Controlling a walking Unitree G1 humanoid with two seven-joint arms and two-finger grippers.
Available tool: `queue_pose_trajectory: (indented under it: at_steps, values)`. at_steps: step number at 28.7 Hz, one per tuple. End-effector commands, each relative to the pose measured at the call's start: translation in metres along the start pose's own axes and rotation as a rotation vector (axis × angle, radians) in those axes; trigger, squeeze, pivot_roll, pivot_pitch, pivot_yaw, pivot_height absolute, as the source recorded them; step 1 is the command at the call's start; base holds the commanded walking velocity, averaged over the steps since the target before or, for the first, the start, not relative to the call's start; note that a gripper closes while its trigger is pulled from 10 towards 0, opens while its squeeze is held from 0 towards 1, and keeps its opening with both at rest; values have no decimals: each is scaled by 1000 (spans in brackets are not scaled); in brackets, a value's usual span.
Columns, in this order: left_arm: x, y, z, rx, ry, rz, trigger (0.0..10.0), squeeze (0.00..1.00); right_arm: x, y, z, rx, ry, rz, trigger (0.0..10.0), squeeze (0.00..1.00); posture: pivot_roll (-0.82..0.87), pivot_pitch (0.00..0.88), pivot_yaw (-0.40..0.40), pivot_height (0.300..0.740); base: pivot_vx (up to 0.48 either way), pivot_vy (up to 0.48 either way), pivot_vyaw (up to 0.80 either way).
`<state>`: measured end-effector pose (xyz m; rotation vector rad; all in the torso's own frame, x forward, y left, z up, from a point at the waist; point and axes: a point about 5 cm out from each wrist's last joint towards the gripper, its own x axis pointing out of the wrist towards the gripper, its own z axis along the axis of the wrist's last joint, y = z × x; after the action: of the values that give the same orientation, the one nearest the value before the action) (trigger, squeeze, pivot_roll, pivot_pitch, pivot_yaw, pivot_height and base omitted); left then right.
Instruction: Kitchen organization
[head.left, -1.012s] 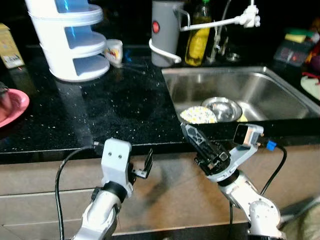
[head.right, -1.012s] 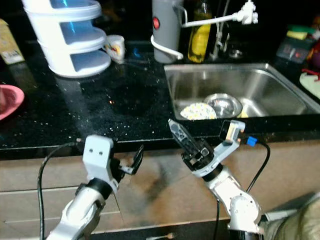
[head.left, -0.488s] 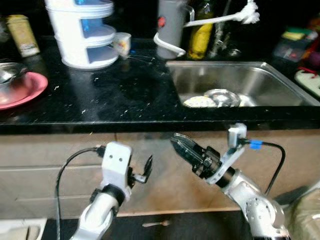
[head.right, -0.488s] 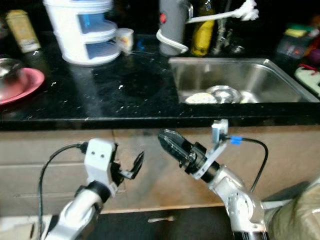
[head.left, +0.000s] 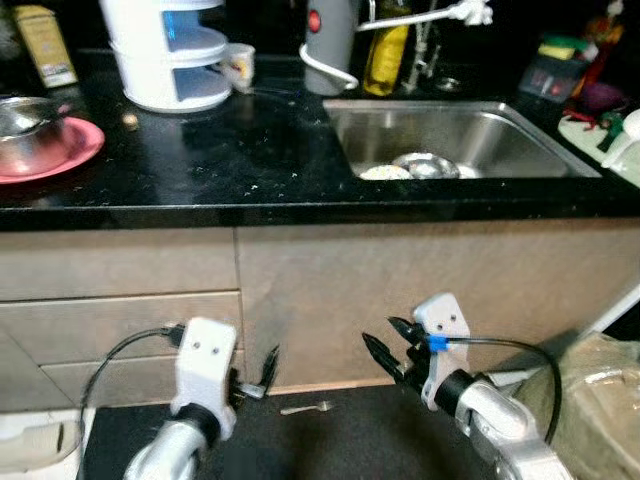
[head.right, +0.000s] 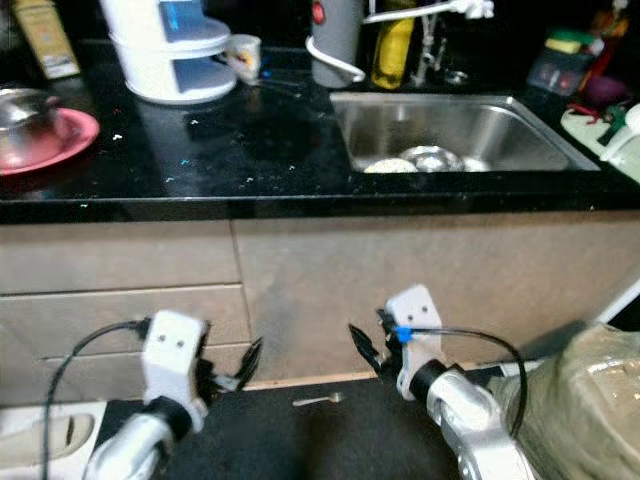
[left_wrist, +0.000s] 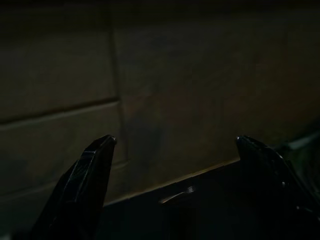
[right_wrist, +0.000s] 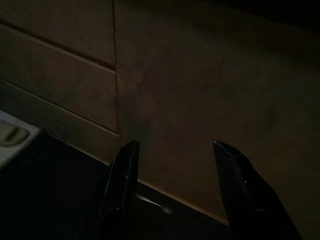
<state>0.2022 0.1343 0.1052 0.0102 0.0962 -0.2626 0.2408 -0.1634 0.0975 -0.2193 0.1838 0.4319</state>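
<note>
Item: thin metal fork (head.left: 306, 407) lying flat on the dark floor mat (head.left: 330, 440), just beside the beige cabinet base (head.left: 400, 290).

Our left gripper (head.left: 262, 372) and right gripper (head.left: 385, 352) hang low, fingers apart, empty.

Risk, we judge: smooth slim tines could slip from the fingertips, or skid under the toe-kick.
</note>
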Motion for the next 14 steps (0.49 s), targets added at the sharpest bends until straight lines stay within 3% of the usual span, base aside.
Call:
queue_pose_trajectory:
  at_steps: [1,7,10,14]
  values:
    - [2,-6,-1,-42,-12,-22,10000,0,0,0,3,-66,-22,-35,10000,0,71,24,-77,740,0,0,0]
    - [11,-6,3,-111,-59,-8,10000,0,10,-1,14,-160,-100,-118,10000,0,81,43,-84,740,0,0,0]
    - [16,-1,2,-206,-46,25,10000,0,9,1,16,-178,-122,-131,10000,0,89,50,-91,740,0,0,0]
    - [15,-3,2,-196,-46,14,10000,0,9,2,17,-193,-136,-135,10000,0,89,54,-92,740,0,0,0]
